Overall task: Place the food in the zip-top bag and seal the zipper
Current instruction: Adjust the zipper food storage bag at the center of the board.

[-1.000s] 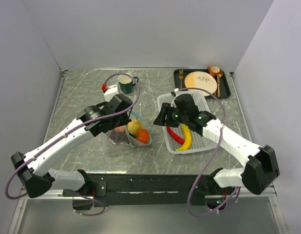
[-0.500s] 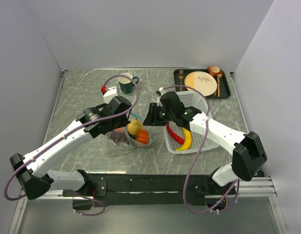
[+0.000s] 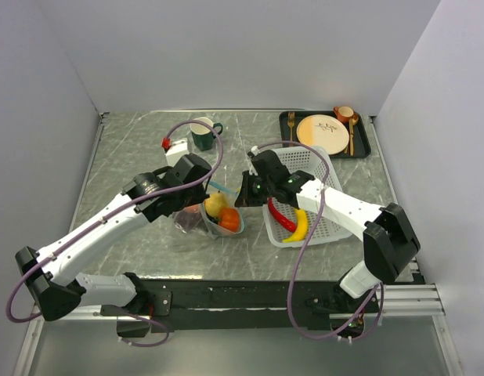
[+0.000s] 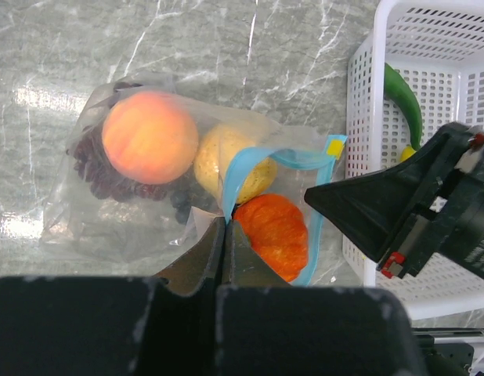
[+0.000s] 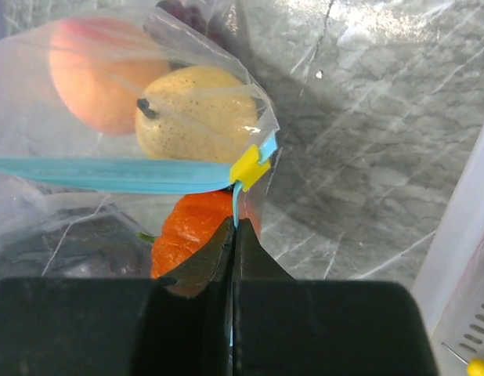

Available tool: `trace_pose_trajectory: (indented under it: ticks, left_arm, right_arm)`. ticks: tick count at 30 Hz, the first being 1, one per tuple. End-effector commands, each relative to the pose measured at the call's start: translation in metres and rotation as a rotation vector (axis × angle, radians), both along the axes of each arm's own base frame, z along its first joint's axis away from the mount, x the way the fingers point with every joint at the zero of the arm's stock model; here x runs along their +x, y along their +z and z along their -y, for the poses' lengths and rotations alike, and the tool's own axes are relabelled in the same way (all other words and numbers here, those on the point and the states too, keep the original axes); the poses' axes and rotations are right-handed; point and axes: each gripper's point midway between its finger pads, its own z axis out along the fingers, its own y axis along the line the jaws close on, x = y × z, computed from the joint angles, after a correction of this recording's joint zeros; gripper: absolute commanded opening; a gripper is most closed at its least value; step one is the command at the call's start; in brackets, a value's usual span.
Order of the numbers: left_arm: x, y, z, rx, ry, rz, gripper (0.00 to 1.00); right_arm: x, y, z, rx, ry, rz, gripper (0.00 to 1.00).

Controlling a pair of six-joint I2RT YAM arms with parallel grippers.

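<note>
Bag (image 4: 93,227) lies between my grippers. Left gripper (image 4: 225,235) is clamped on the zipper (image 5: 109,174) at the mouth's left. Right gripper (image 5: 232,235) is closed, seemingly pinching it beside the yellow slider (image 5: 250,166).

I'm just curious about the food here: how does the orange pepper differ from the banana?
The orange pepper is round and ridged; the banana is long, curved and yellow. The orange pepper sits at the open mouth of the clear bag, while the banana lies in the white basket beside a red chili. Both look like toy food.
</note>
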Motion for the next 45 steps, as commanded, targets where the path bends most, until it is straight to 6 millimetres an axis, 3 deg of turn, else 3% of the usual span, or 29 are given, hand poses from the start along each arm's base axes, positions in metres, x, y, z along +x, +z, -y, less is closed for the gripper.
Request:
trace_pose_trajectory:
  ticks: [1,2,4,5,10,11,13,14,17,18,19,22,24,28,30,32,33,34,35,36,37,39,41,42,43,44,45]
  left_arm:
    - [0.005,0.031,-0.009,-0.055,0.044,0.086,0.01]
    - [0.004,0.034,-0.013,-0.053,0.058,0.088,0.01]
    - [0.007,0.043,-0.024,-0.043,0.104,0.115,0.01]
    - [0.006,0.043,-0.030,-0.033,0.122,0.112,0.01]
    - [-0.002,0.047,-0.060,0.003,0.223,0.111,0.01]
    - [-0.003,0.052,-0.067,-0.013,0.268,0.126,0.01]
    - [-0.011,0.066,-0.078,-0.060,0.284,0.169,0.01]
    - [-0.012,0.070,-0.081,-0.067,0.278,0.187,0.02]
    - [-0.018,0.086,-0.089,-0.119,0.288,0.219,0.01]
    - [-0.019,0.089,-0.091,-0.124,0.289,0.222,0.01]
    - [-0.021,0.094,-0.093,-0.129,0.291,0.229,0.01]
    - [-0.018,0.088,-0.092,-0.112,0.283,0.231,0.06]
    - [-0.011,0.076,-0.090,-0.058,0.267,0.182,0.01]
    - [-0.009,0.082,-0.093,-0.028,0.279,0.175,0.04]
    - [-0.008,0.080,-0.099,-0.001,0.295,0.158,0.01]
    - [-0.010,0.096,-0.100,-0.022,0.280,0.186,0.01]
    - [-0.015,0.110,-0.106,-0.032,0.288,0.203,0.02]
    - [-0.016,0.114,-0.111,-0.023,0.296,0.214,0.04]
    - [-0.015,0.117,-0.117,-0.005,0.313,0.229,0.06]
    - [-0.012,0.109,-0.120,0.015,0.324,0.228,0.07]
    - [-0.011,0.104,-0.122,0.027,0.326,0.216,0.01]
    - [-0.014,0.106,-0.116,-0.032,0.323,0.185,0.01]
    - [-0.010,0.116,-0.100,-0.106,0.257,0.226,0.01]
    - [-0.013,0.111,-0.098,-0.121,0.234,0.230,0.01]
    - [-0.013,0.111,-0.100,-0.145,0.266,0.241,0.01]
    - [-0.013,0.110,-0.102,-0.145,0.274,0.244,0.01]
    - [-0.014,0.109,-0.103,-0.146,0.269,0.247,0.01]
  right_arm:
    - [0.016,0.093,-0.020,0.141,0.051,0.202,0.00]
    - [0.021,0.122,-0.024,0.179,0.056,0.254,0.00]
    - [0.023,0.146,-0.029,0.210,0.078,0.291,0.00]
    - [0.023,0.169,-0.037,0.253,0.104,0.319,0.00]
    - [0.021,0.199,-0.066,0.314,0.197,0.338,0.00]
    - [0.019,0.215,-0.070,0.338,0.208,0.361,0.00]
    - [0.019,0.224,-0.074,0.332,0.197,0.384,0.00]
    - [0.023,0.221,-0.075,0.323,0.190,0.380,0.00]
    - [0.033,0.192,-0.080,0.235,0.185,0.316,0.00]
    - [0.034,0.171,-0.081,0.184,0.192,0.270,0.00]
    - [0.034,0.166,-0.081,0.168,0.195,0.260,0.01]
    - [0.038,0.141,-0.075,0.092,0.158,0.221,0.02]
    - [0.037,0.144,-0.075,0.104,0.153,0.231,0.02]
    - [0.043,0.141,-0.069,0.078,0.117,0.255,0.03]
    - [0.038,0.145,-0.074,0.115,0.155,0.264,0.04]
    - [0.033,0.152,-0.077,0.141,0.187,0.266,0.04]
    - [0.028,0.167,-0.076,0.171,0.193,0.300,0.05]
    - [0.026,0.164,-0.075,0.176,0.188,0.306,0.06]
    - [0.028,0.172,-0.076,0.202,0.176,0.334,0.08]
    - [0.029,0.167,-0.075,0.195,0.170,0.331,0.09]
    - [0.034,0.169,-0.076,0.188,0.167,0.328,0.09]
    - [0.033,0.151,-0.078,0.119,0.203,0.266,0.08]
    - [0.028,0.166,-0.089,0.165,0.231,0.325,0.08]
    - [0.024,0.181,-0.086,0.203,0.215,0.359,0.09]
    - [0.021,0.166,-0.085,0.206,0.211,0.337,0.10]
    - [0.024,0.171,-0.086,0.232,0.200,0.355,0.12]
    - [0.027,0.160,-0.086,0.209,0.199,0.334,0.13]
